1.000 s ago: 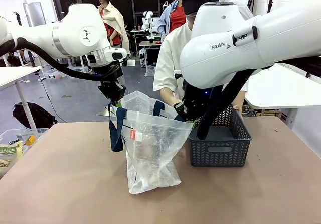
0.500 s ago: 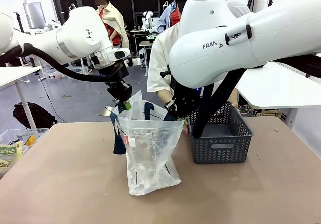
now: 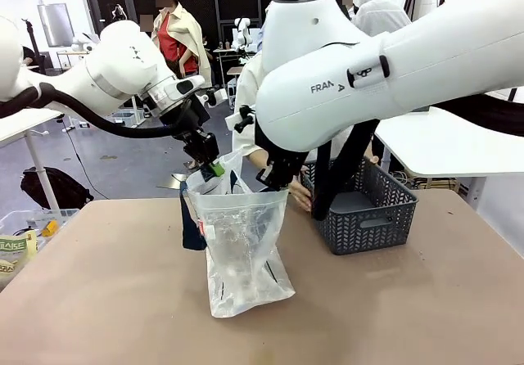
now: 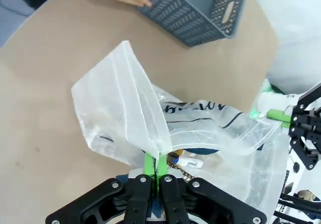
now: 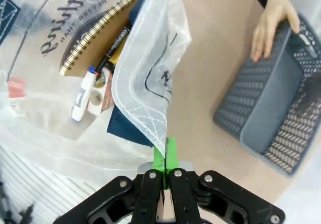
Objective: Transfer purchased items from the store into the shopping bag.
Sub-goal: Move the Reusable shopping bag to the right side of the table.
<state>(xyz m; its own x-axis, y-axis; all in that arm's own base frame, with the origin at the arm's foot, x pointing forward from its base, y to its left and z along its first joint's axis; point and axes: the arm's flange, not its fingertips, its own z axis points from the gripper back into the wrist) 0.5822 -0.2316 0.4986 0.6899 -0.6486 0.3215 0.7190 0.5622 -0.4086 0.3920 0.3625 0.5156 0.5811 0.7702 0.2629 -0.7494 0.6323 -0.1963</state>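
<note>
The shopping bag (image 3: 241, 238) stands on the table, translucent with navy handles and a red tag. My left gripper (image 3: 211, 168) is shut on its rim at the far left, its fingertips pinching the plastic in the left wrist view (image 4: 154, 164). At the right, my right gripper (image 3: 276, 182) is shut on the opposite rim, with its pads closed on the film in the right wrist view (image 5: 165, 156). Purchased items lie inside the bag: a spiral notebook (image 5: 98, 33), a white marker (image 5: 83, 98) and a small package (image 4: 183, 161). The store (image 3: 368, 214), a dark grey mesh basket, sits right of the bag.
A person's hand (image 5: 271, 25) rests on the basket's (image 5: 271, 108) left end, also seen at the basket (image 4: 195, 8) in the left wrist view. A clear bin (image 3: 20, 234) with packets sits at the table's left edge. Bare tabletop lies in front of the bag.
Both grippers have drawn closer together, narrowing the bag's mouth. The right arm swung left. The basket has turned and shifted, with the person's hand now on it.
</note>
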